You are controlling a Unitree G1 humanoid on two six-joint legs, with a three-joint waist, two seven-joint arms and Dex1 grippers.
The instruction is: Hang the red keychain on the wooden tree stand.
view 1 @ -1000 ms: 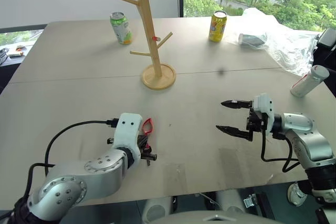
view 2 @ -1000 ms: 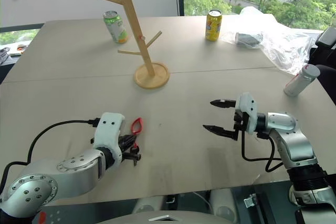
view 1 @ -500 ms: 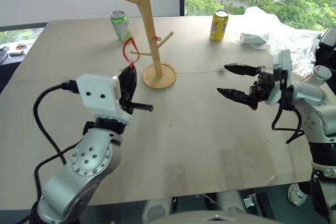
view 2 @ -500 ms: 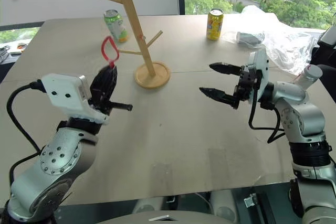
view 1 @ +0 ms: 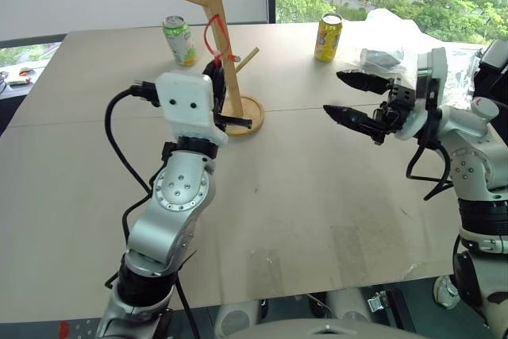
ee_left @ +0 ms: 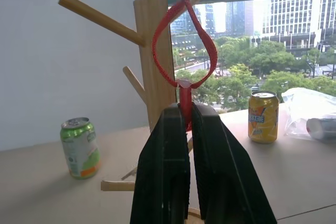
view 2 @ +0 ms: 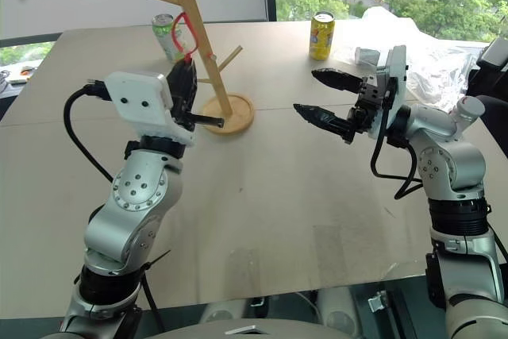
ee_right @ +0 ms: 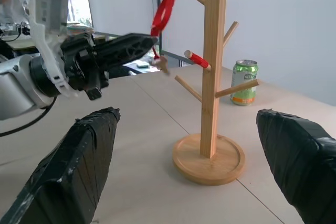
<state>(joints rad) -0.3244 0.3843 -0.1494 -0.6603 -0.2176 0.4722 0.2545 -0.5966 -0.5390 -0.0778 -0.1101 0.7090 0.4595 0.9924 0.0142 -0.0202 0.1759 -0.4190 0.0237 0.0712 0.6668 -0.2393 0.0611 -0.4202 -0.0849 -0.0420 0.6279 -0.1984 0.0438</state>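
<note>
A: Where was the red keychain (ee_left: 184, 45) at that point?

B: In my left tool (view 2: 184, 85), clenched on the stem just below the red loop, with the loop standing up above the fingertips. A second before, it had been low over the worktop (view 1: 317, 196), close to my body and well short of the wooden tree stand (view 1: 226, 53). By this moment I had raised it and swung it forward, so the loop sat just in front of the stand's post, up among the higher pegs.

A: Was it on a peg already?

B: No. From my left wrist the loop overlapped the post, but from the right wrist it was plainly apart from the stand, on my side of it. Nothing was hooked yet.

A: And your right tool (view 1: 359, 97)?

B: Released, fingers spread wide and holding nothing. It had risen too, and hung to the right of the stand, well apart from it, pointing toward it.

A: So what did the lift mean for the job?

B: I judged the pick-up finished and the carry nearly done. What remained was to line the loop's opening over an upward-slanting peg tip and lower it on. The risk was knocking the stand, or letting go before the loop had caught.
</note>
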